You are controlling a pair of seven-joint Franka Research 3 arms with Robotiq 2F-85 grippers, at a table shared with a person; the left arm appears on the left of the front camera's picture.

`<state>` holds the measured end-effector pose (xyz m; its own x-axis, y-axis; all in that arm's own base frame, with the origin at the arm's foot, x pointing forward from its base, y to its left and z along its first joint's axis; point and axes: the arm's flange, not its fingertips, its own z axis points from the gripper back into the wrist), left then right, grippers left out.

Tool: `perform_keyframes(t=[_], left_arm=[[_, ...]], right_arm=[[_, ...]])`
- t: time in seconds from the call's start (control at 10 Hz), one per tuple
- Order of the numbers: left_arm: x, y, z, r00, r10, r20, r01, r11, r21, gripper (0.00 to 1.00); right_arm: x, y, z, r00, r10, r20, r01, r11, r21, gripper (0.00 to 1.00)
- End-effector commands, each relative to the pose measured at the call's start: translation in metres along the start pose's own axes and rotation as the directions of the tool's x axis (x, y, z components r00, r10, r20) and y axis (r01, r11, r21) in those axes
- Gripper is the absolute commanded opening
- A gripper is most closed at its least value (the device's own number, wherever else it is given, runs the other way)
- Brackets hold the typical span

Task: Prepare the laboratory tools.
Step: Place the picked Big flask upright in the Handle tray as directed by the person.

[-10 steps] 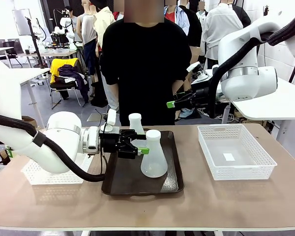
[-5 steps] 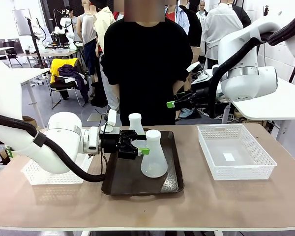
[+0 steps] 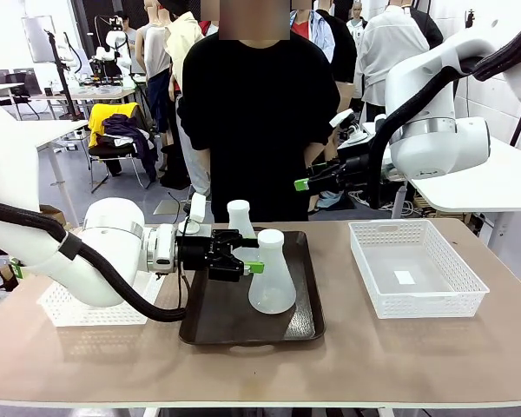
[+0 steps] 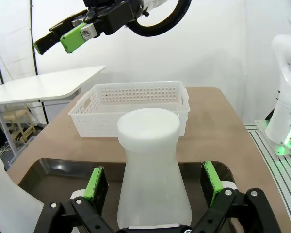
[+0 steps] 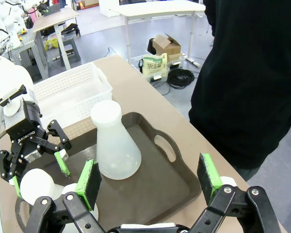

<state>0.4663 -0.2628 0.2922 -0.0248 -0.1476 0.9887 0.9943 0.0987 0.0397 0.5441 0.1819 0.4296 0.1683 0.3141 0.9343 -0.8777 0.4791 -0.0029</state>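
Flasks: two, both upright on the one brown tray (image 3: 306,323) – near flask (image 3: 272,276), far flask (image 3: 240,217)
Baskets: two
My left claw (image 3: 253,255): wide open around near flask's neck
My right claw (image 3: 300,184): open, empty, raised

No change seen over the last second: left pincer (image 3: 253,254) sits wide apart at the near flask (image 3: 272,276) as before, right pincer (image 3: 302,184) holds its raised spot, tray (image 3: 243,326) unmoved.

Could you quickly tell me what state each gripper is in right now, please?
Left gripper: open, fingers either side of the near flask, not closed on it.
Right gripper: open, holding nothing, raised above the tray.
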Motion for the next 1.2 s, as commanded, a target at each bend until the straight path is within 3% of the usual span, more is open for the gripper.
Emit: perform_keyframes(t=[0.0, 1.1], left_arm=[[-0.0012, 0.0014, -0.0019, 1.0, -0.015, 0.015, 0.015, 1.0, 0.004, 1.0], [-0.0012, 0.0014, -0.0019, 1.0, -0.015, 0.015, 0.015, 1.0, 0.004, 1.0]], right_arm=[[0.0021, -0.0026, -0.0024, 1.0, 0.0, -0.013, 0.0, 1.0, 0.007, 1.0], [0.0021, -0.0026, -0.0024, 1.0, 0.0, -0.013, 0.0, 1.0, 0.007, 1.0]])
